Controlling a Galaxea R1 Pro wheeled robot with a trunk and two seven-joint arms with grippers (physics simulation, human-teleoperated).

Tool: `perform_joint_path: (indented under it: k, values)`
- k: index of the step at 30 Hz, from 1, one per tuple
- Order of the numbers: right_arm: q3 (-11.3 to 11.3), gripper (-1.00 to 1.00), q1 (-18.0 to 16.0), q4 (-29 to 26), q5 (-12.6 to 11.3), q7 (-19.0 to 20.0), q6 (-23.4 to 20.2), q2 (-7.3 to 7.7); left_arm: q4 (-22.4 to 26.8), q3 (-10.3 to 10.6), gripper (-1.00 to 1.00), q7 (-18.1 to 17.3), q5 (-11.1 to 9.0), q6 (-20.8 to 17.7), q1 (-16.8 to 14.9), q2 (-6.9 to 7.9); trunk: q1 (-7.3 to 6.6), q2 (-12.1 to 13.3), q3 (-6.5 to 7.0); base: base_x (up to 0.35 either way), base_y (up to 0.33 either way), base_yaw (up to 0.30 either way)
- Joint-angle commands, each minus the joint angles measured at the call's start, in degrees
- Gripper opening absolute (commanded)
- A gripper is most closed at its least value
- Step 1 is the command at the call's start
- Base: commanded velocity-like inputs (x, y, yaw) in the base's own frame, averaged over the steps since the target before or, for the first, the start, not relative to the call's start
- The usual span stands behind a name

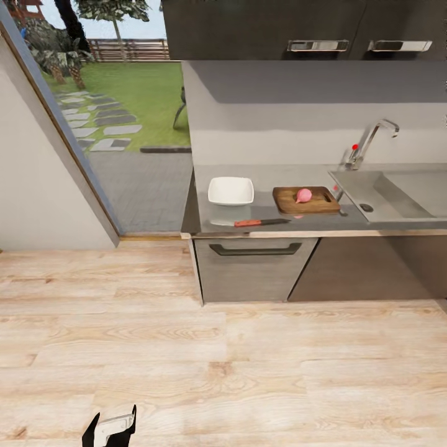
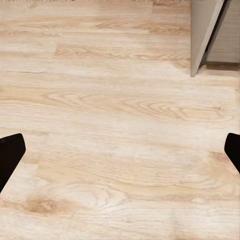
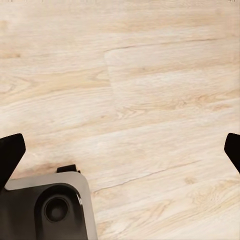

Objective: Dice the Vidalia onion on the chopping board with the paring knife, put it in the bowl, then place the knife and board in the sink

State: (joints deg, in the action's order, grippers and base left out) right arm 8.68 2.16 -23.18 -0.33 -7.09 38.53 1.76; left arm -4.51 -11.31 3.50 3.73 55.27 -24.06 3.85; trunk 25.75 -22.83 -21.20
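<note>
From the head camera, the onion (image 1: pixel 303 195) is seen resting on the chopping board (image 1: pixel 285 202), already out of the sink (image 1: pixel 403 198), whole and uncut. The knife (image 1: pixel 261 222) is laid on the grey surface (image 1: pixel 267 177) near its front edge, just in front of the board, and the white bowl (image 1: pixel 230 190) is set to the board's left. The robot is kept well back on the wooden floor (image 1: pixel 261 366), with part of the left tool (image 1: pixel 112 429) glimpsed at the frame's lower edge.

At the left wrist, the left tool (image 2: pixel 120 152) is shown spread apart over bare floor, nothing held.

At the right wrist, the right tool (image 3: pixel 120 152) is likewise parted and empty, above the robot's own base (image 3: pixel 47 207).

Trouble is judged likeliest at the knife: lying so near the edge, it could be nudged off by a clumsy approach, and the round onion could be rolled from the board.
</note>
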Motion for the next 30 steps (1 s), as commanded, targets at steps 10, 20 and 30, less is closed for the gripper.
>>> perform_joint_path:
  k: [10,20,30]
  values:
    - [0.0,1.0,0.0,-0.1,0.0,-0.1,0.1,-0.01,-0.2,-0.1,1.0,0.4,0.4,0.0,-0.1,0.01,0.04,-0.1,0.82,0.0,0.0,0.0]
    - [0.0,1.0,0.0,-0.1,0.0,-0.1,0.1,-0.01,-0.2,-0.1,1.0,0.4,0.4,0.0,-0.1,0.01,0.04,-0.1,1.3,0.0,0.0,0.0]
    - [0.0,1.0,0.0,-0.1,0.0,-0.1,0.3,-0.01,-0.2,-0.1,1.0,0.4,0.4,0.0,-0.1,0.01,0.04,-0.1,1.55,0.0,0.0,0.0]
